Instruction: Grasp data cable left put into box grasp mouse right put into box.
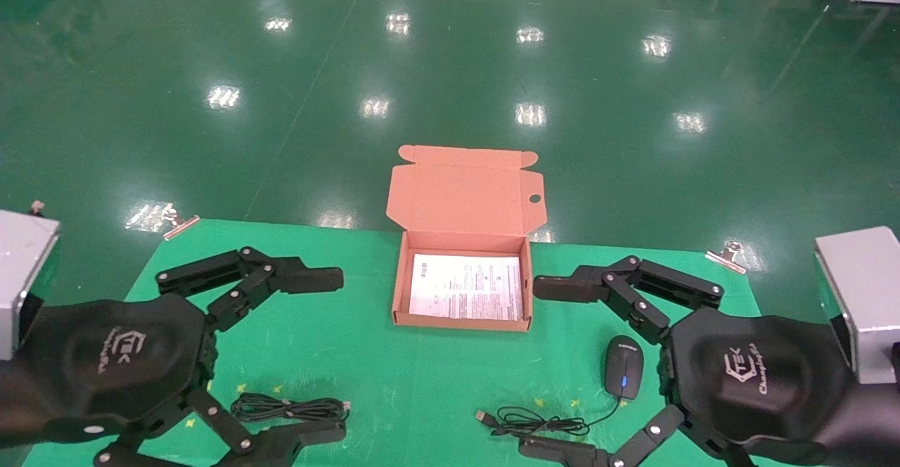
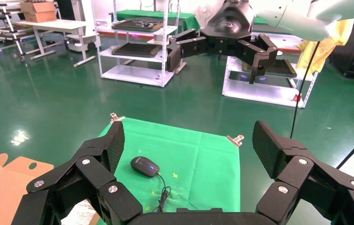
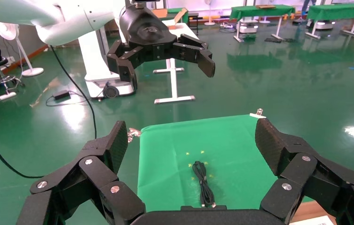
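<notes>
Since both arms hover over the green cloth-covered table with nothing held, neither item is packed yet. Over on the left, the left gripper has its fingers spread wide, and the loose coil of black data cable lies on the cloth between those fingertips, long axis running sideways, so that arm's clearly nearer. Middle: the shallow orange-brown cardboard mailer box, lid flipped back, printed sheet inside. On the right, the small black oval mouse sits just beside the right gripper, also wide apart.
</notes>
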`<state>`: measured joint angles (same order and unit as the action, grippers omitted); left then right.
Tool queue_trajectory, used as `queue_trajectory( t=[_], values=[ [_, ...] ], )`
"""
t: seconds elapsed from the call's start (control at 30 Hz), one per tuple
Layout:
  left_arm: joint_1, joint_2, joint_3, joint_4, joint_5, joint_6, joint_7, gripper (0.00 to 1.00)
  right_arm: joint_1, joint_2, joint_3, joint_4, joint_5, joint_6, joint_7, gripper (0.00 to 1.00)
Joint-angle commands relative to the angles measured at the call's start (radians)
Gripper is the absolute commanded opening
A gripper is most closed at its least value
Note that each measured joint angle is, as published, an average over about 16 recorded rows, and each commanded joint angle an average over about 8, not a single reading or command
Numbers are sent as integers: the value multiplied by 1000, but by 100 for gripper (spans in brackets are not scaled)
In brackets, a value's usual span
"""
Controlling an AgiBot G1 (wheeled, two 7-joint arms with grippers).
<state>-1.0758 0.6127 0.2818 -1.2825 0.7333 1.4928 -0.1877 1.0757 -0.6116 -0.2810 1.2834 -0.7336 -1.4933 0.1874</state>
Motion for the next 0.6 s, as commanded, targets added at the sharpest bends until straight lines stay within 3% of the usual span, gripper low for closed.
queue_trajectory(
  t=[0.03, 0.6],
  values=[
    [0, 0, 0, 0, 0, 0, 0, 100, 0, 0, 0, 0, 0, 0, 0, 100],
    [-14, 0, 7, 2, 22, -3, -1, 100, 12, 4, -4, 2, -24, 2, -9, 100]
  ],
)
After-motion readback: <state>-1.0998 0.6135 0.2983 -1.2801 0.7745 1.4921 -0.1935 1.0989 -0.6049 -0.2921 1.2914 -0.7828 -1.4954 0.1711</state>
